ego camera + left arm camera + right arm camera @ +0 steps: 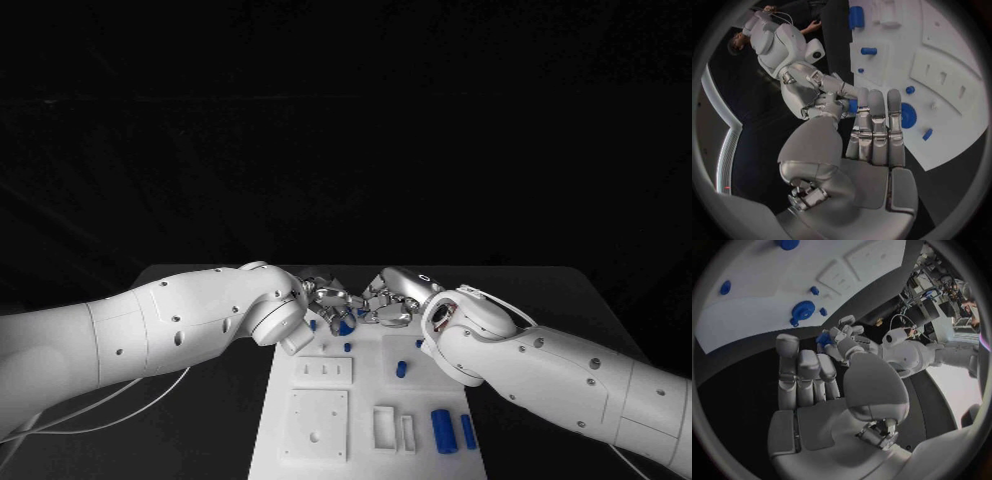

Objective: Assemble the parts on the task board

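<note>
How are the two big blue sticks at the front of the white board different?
The thick blue stick is fatter and looks a little longer than the thin blue stick. The thick one lies next to the white slotted blocks. The thin one lies nearer the right edge of the task board. Both are blue and round, and they lie flat side by side, pointing the same way.

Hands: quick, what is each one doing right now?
Left hand: pinches a small blue part.
Right hand: fingers at that part; grip cannot be told.
</note>
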Action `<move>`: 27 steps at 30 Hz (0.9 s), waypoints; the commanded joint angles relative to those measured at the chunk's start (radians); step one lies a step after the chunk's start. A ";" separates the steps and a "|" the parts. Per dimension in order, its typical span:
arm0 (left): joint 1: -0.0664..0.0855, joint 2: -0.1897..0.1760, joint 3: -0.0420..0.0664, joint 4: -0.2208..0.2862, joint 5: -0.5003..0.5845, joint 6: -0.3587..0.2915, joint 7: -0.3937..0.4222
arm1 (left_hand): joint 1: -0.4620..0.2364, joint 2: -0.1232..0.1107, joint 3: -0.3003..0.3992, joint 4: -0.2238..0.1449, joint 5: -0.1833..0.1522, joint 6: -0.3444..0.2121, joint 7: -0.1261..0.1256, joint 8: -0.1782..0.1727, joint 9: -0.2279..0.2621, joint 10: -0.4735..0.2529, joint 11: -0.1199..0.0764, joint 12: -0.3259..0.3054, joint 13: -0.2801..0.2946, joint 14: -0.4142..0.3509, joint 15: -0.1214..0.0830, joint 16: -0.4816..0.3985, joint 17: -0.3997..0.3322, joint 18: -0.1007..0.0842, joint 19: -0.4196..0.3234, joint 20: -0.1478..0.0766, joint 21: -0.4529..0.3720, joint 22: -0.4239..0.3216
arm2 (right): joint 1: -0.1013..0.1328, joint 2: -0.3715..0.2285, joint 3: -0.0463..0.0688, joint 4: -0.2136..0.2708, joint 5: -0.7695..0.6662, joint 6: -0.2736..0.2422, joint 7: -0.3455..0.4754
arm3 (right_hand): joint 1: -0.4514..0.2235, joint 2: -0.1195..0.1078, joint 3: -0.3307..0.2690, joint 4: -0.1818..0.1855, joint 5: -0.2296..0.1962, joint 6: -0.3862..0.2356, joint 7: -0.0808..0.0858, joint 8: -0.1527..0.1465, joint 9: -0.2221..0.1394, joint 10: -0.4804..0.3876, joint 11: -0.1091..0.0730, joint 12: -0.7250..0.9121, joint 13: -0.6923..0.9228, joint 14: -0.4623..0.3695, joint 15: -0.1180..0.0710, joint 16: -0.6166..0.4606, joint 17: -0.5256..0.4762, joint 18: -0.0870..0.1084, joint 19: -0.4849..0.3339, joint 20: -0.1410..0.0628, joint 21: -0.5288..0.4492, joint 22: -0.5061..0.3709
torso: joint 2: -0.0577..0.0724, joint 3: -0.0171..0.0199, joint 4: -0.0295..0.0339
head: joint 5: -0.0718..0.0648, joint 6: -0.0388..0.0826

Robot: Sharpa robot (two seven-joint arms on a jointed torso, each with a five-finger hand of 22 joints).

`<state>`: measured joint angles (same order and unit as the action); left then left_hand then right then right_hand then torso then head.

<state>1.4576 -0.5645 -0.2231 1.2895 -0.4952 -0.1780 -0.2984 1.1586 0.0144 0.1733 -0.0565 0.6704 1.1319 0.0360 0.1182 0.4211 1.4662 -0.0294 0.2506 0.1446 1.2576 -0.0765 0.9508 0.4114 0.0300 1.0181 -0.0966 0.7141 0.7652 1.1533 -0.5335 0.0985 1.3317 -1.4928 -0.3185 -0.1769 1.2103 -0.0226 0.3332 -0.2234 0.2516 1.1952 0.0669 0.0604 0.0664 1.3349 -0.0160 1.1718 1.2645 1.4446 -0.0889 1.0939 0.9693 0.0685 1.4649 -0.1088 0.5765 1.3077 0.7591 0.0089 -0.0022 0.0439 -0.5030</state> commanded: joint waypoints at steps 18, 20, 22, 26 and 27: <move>-0.002 0.001 0.003 0.003 0.020 0.060 0.032 | 0.004 0.020 0.032 -0.042 -0.063 0.065 -0.032 -0.048 0.554 0.008 -0.009 0.046 0.020 -0.017 -0.007 0.055 -0.010 -0.016 -0.018 -0.006 0.014 0.047 | -0.002 -0.003 -0.002 -0.003 -0.004 0.025 0.013 | 0.008 0.005 0.011 -0.003 -0.008 0.008 0.002 0.002 0.001 -0.002 -0.005 -0.005 0.000 0.000 -0.005 -0.008 0.000 0.003 0.051 -0.006 0.006 0.039 | 0.000 0.0002 0.0001 | -0.003 -0.003; -0.002 0.001 0.003 0.002 0.020 0.063 0.033 | 0.009 0.018 0.028 -0.042 -0.064 0.073 -0.035 -0.046 0.556 0.015 -0.012 0.053 0.025 -0.012 -0.010 0.064 -0.005 -0.017 -0.014 -0.009 0.018 0.051 | -0.002 -0.004 -0.002 -0.004 -0.003 0.025 0.014 | 0.008 0.004 0.012 -0.005 -0.010 0.008 0.002 0.002 0.001 -0.003 -0.005 -0.006 -0.001 0.000 -0.005 -0.008 0.001 0.003 0.050 -0.006 0.005 0.039 | 0.000 0.0001 0.0005 | -0.005 -0.004; -0.002 0.002 0.003 0.002 0.021 0.066 0.034 | 0.012 0.015 0.020 -0.038 -0.070 0.089 -0.040 -0.042 0.563 0.026 -0.016 0.066 0.035 -0.007 -0.015 0.080 0.002 -0.019 -0.012 -0.012 0.022 0.056 | -0.002 -0.004 -0.002 -0.005 -0.002 0.024 0.015 | 0.007 0.003 0.012 -0.005 -0.010 0.007 0.002 0.002 0.001 -0.003 -0.005 -0.008 -0.002 0.000 -0.005 -0.009 0.000 0.003 0.050 -0.006 0.004 0.039 | 0.000 -0.0002 0.0005 | -0.006 -0.005; -0.002 0.003 0.003 0.002 0.021 0.064 0.036 | 0.027 0.016 0.013 -0.032 -0.079 0.103 -0.045 -0.048 0.584 0.025 -0.021 0.091 0.060 -0.014 -0.021 0.110 0.018 -0.024 -0.012 -0.020 0.033 0.071 | -0.002 -0.003 -0.002 -0.006 0.000 0.024 0.018 | 0.004 -0.002 0.007 -0.004 -0.010 0.004 0.002 0.002 0.001 -0.006 -0.004 -0.011 -0.004 -0.001 -0.005 -0.011 -0.002 0.003 0.050 -0.006 0.000 0.038 | -0.001 -0.0003 0.0003 | -0.005 -0.005; -0.003 0.003 0.003 0.001 0.021 0.062 0.036 | 0.029 0.016 0.013 -0.033 -0.081 0.105 -0.045 -0.048 0.584 0.026 -0.021 0.092 0.062 -0.012 -0.021 0.112 0.019 -0.023 -0.010 -0.021 0.035 0.072 | -0.002 -0.003 -0.002 -0.006 0.001 0.024 0.018 | 0.004 -0.003 0.005 -0.004 -0.011 0.000 0.003 0.002 0.000 -0.006 -0.004 -0.013 -0.006 -0.001 -0.005 -0.012 -0.003 0.003 0.050 -0.006 -0.002 0.037 | 0.000 -0.0001 0.0008 | -0.006 -0.006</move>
<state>1.4545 -0.5660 -0.2224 1.2839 -0.4862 -0.1505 -0.2914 1.1775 0.0294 0.1884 -0.0885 0.5912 1.1594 0.0638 0.0727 0.5501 1.4648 -0.0441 0.3392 0.2060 1.2485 -0.0949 1.0603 0.4303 0.0146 1.0062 -0.1131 0.7451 0.8375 1.1526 -0.5364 0.0970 1.3290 -1.4900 -0.3090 -0.1643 1.2154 -0.0228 0.3370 -0.2280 0.2439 1.1954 0.0662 0.0592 0.0665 1.3350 -0.0159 1.1635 1.2589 1.4448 -0.0885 1.0839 0.9683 0.0686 1.4649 -0.1088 0.5765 1.3075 0.7586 0.0089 -0.0017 0.0386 -0.5077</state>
